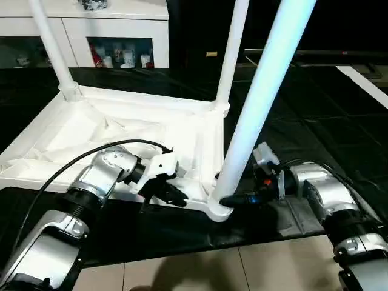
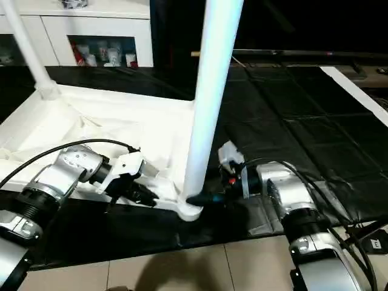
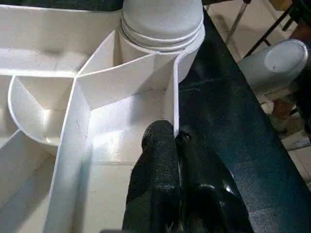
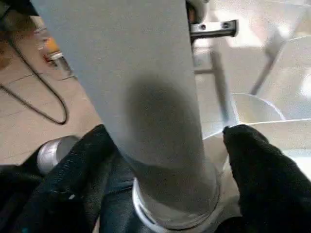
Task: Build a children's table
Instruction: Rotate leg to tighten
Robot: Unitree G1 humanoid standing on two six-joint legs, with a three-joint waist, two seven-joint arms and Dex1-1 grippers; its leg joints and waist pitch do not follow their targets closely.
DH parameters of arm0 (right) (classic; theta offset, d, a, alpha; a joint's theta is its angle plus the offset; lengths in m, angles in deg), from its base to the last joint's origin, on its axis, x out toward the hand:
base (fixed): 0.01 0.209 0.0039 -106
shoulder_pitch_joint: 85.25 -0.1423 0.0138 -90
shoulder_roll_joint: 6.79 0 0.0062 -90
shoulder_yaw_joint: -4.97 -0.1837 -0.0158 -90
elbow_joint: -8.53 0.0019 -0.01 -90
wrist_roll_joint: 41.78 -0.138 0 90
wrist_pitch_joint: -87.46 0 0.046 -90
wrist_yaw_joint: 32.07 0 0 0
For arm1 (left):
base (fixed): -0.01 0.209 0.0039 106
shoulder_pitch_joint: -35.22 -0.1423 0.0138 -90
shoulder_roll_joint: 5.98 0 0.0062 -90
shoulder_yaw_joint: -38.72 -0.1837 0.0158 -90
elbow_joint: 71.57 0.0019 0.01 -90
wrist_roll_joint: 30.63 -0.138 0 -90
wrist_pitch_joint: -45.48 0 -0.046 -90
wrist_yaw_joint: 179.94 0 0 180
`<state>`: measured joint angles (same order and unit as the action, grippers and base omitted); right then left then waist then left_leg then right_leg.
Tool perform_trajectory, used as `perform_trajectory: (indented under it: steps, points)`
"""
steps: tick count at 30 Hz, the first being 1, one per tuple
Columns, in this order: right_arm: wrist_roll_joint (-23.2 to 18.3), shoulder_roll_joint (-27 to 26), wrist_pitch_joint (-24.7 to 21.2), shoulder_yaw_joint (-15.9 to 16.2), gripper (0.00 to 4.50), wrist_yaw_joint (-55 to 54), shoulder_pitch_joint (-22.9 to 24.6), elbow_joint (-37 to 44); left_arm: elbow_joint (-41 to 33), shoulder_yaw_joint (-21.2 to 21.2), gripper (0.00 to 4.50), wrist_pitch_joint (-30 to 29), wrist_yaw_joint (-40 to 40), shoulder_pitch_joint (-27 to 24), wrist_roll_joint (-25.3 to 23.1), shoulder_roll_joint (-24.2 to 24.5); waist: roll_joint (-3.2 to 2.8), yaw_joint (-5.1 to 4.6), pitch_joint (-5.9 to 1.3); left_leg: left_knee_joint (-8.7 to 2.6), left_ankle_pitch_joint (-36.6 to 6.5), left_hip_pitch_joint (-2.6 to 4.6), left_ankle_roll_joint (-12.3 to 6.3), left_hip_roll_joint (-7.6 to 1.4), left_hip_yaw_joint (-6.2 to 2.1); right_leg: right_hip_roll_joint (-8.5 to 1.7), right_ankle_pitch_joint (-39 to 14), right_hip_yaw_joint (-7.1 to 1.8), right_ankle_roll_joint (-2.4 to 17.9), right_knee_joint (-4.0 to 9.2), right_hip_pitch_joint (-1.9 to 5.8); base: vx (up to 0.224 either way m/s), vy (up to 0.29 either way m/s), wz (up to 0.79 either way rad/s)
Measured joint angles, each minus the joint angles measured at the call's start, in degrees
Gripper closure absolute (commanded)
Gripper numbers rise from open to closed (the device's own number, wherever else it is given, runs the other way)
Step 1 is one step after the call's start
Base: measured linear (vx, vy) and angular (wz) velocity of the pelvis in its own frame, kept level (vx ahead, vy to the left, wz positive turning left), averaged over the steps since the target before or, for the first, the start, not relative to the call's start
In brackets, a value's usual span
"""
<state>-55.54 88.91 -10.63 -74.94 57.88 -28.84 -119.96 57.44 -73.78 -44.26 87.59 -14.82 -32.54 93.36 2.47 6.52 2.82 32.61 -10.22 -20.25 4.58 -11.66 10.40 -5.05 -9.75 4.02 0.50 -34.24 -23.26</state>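
Note:
The children's table lies upside down on a black mat, its ribbed white top [image 1: 121,130] facing up. Two legs stand in the far corner sockets [image 1: 51,42] [image 1: 230,54], and a third, nearer leg [image 1: 260,103] stands in the near right socket [image 1: 219,211]. My left gripper [image 1: 176,195] is shut on the top's thin rim wall [image 3: 174,97] just left of that socket. My right gripper [image 1: 227,200] is open, its black fingers [image 4: 252,165] standing on either side of the near leg's base [image 4: 160,121], with a small gap at one finger.
A white glass-door cabinet [image 1: 115,30] stands behind the table top. The black mat [image 1: 315,121] stretches to the right and back. Tiled floor [image 1: 200,270] starts just in front of the mat's near edge. A black cable [image 1: 73,163] arcs over my left forearm.

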Motion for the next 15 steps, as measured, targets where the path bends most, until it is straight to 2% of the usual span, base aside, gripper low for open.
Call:
perform_trajectory:
  steps: [5,9,15]
  points:
    - [0.9,0.0,1.2,1.5,1.42,1.6,-0.3,-1.2,0.0,-0.1,4.50,0.2,0.8,0.0,-0.1,0.0,0.01,0.12,0.01,0.05,0.0,-0.02,0.00,0.00,0.00,-0.01,0.0,0.00,0.0,-0.03,0.00,0.000,0.000,0.00]
    - [0.9,0.0,1.3,1.6,1.84,1.7,-0.5,-2.2,0.0,0.0,4.50,0.3,0.7,0.0,-0.1,0.0,0.01,0.11,0.01,0.07,0.0,0.00,0.00,0.00,0.00,-0.01,0.0,0.00,0.0,-0.08,0.00,0.000,0.000,0.00]
    - [0.8,0.0,2.1,1.6,2.23,1.7,-0.8,-2.4,0.3,0.1,4.50,0.6,0.7,0.0,-0.1,-0.2,0.02,0.10,0.01,0.15,0.0,0.02,0.00,-0.01,0.00,-0.02,0.0,-0.02,0.0,-0.17,0.00,0.000,0.000,0.00]
